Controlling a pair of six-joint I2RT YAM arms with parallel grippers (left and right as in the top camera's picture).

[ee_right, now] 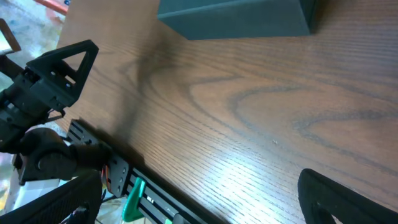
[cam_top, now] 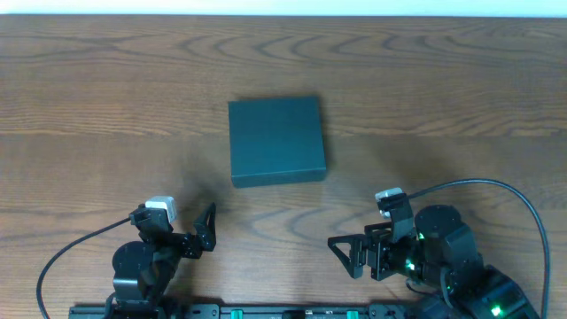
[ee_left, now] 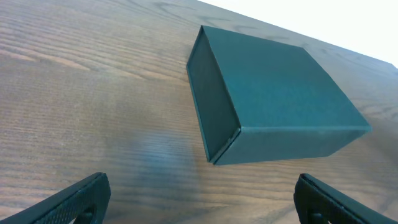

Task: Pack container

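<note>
The container [cam_top: 276, 140] is a dark teal box with its lid down flat, sitting in the middle of the wooden table. My left gripper [cam_top: 177, 220] rests near the front edge, left of the box and well short of it, open and empty. Seen from the left wrist, the container [ee_left: 280, 81] lies ahead and to the right of the wide-apart left gripper [ee_left: 202, 199]. My right gripper [cam_top: 359, 229] sits at the front right, also open with nothing in it. The right wrist view shows the container [ee_right: 236, 15] at the top edge, far from the right gripper [ee_right: 199, 199].
A black rail [cam_top: 266, 312] with a green clamp [ee_right: 134, 199] runs along the table's front edge. Cables [cam_top: 523, 204] loop from each arm. The left arm [ee_right: 50, 87] shows in the right wrist view. No snack packets are in view.
</note>
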